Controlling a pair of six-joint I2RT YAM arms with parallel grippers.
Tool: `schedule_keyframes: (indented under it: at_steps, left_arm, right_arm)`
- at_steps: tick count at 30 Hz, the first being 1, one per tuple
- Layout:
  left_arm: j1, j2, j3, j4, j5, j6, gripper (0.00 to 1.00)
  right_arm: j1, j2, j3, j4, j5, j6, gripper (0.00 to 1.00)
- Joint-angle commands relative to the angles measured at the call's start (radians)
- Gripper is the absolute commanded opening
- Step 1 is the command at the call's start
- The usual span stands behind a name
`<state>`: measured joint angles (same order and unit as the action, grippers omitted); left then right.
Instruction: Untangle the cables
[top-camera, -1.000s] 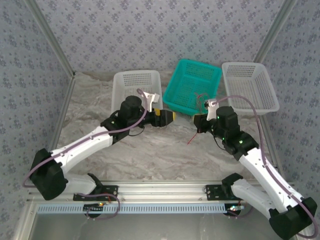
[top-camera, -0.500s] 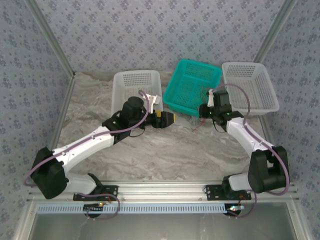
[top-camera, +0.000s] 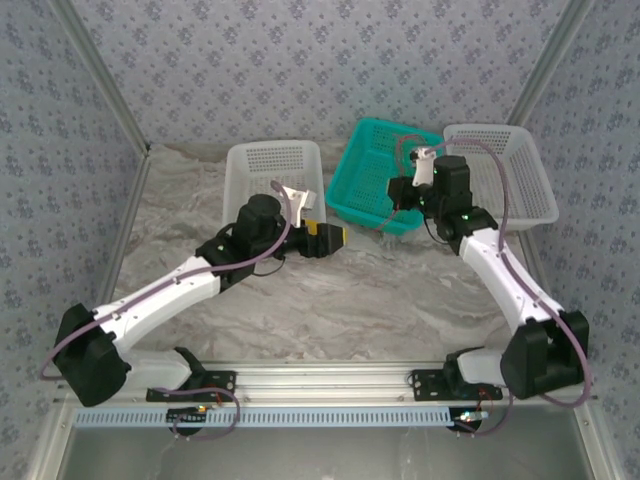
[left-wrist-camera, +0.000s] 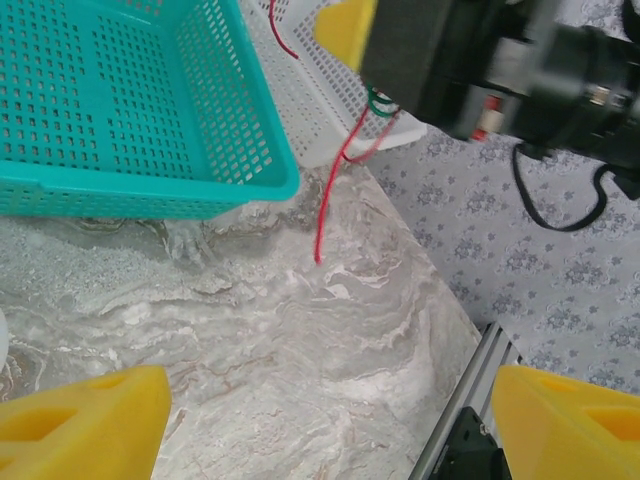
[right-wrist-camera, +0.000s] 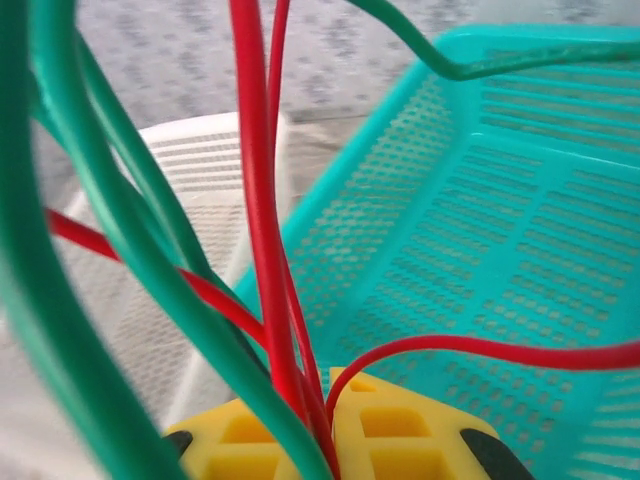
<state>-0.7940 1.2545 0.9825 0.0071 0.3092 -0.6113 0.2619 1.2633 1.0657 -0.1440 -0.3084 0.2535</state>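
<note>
Cables (right-wrist-camera: 258, 200) in right gripper (right-wrist-camera: 326, 415), seemingly over basket (right-wrist-camera: 520, 200)

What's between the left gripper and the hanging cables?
Left wrist view: bare marble tabletop from the left gripper to the cables, teal basket off beside; right gripper holds them.
</note>
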Motion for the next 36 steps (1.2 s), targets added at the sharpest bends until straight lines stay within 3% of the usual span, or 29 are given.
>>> schedule_keyframes:
  at_steps: [1,7,13,15,17,19,21,24,30,36]
  left_arm:
    - [0.0,-0.066,0.035,-0.037,-0.018,0.045,0.84]
    - [0.056,-0.128,0.065,-0.079,0.031,0.047,0.84]
    - [0.098,-0.188,0.019,0.021,0.112,-0.037,0.84]
    - [0.099,-0.173,0.035,-0.019,0.17,0.053,0.87]
    - [0.084,-0.141,0.081,-0.18,0.249,0.306,0.87]
    - [0.045,-0.129,0.089,-0.317,0.181,0.557,0.87]
    - [0.031,-0.15,0.026,-0.275,0.169,0.702,0.89]
    - [0.031,-0.201,-0.108,-0.079,0.213,0.847,0.91]
    - [0.032,-0.099,-0.079,0.04,0.259,0.897,0.9]
    - [0.01,0.018,-0.08,0.288,0.099,0.909,0.87]
  right_arm:
    - [0.095,-0.177,-0.049,0.004,-0.139,-0.023,0.0]
    - [0.282,-0.432,-0.226,0.008,-0.168,-0.081,0.0]
    - [0.358,-0.547,-0.415,0.031,-0.175,-0.162,0.0]
    - [0.371,-0.555,-0.448,0.052,-0.227,-0.198,0.0]
    - [0.384,-0.546,-0.453,0.06,-0.283,-0.224,0.0]
    - [0.387,-0.534,-0.442,0.058,-0.311,-0.221,0.0]
    - [0.388,-0.52,-0.426,0.061,-0.341,-0.201,0.0]
    - [0.388,-0.499,-0.395,0.052,-0.39,-0.176,0.0]
    - [0.39,-0.458,-0.326,0.043,-0.491,-0.119,0.0]
    - [0.397,-0.453,-0.305,0.036,-0.489,-0.104,0.0]
